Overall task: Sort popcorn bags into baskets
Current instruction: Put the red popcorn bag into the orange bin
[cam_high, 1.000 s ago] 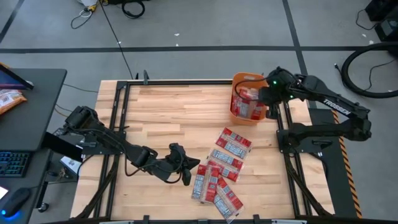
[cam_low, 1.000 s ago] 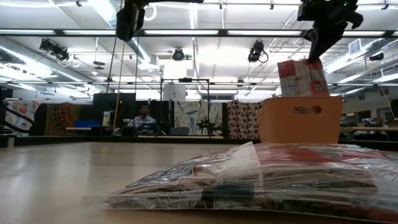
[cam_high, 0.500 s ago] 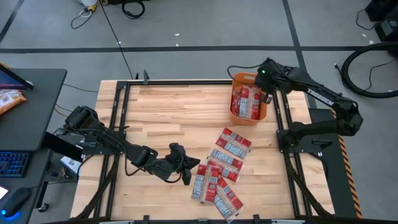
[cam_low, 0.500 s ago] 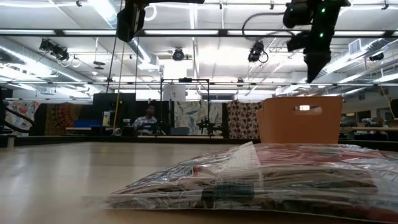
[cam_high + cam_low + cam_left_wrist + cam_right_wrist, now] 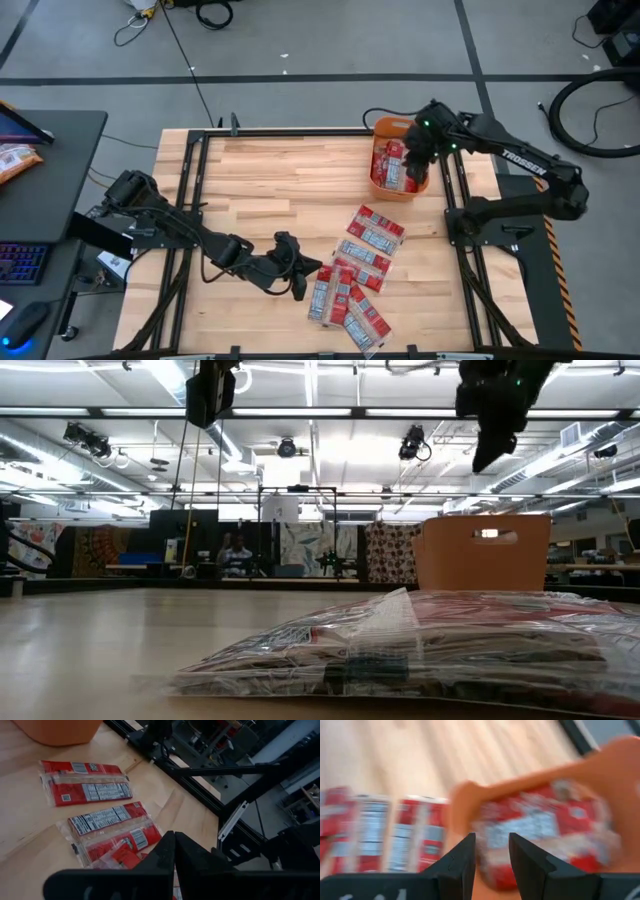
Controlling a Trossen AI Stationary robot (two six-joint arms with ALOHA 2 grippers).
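A: Wooden surface (image 5: 290, 190) seen from above, grey floor around it. Orange basket (image 5: 398, 160) at the far right, popcorn bags (image 5: 362, 270) scattered nearer, more inside the basket.

B: Low view: industrial room, a bag (image 5: 420, 645) up close. Right gripper (image 5: 418, 160) hangs over the basket, fingers parted, empty. Left gripper (image 5: 174, 851) closed beside the bags.

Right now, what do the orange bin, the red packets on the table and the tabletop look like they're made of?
Orange rectangular bin: apparently moulded plastic, matte, with rounded corners and a cut-out handle slot. Red flat popcorn packets: seemingly paper packets in clear glossy film; the wrap glints and wrinkles in the low view. Pale tabletop: wood, likely jointed planks, with visible grain and seams, smooth satin finish.
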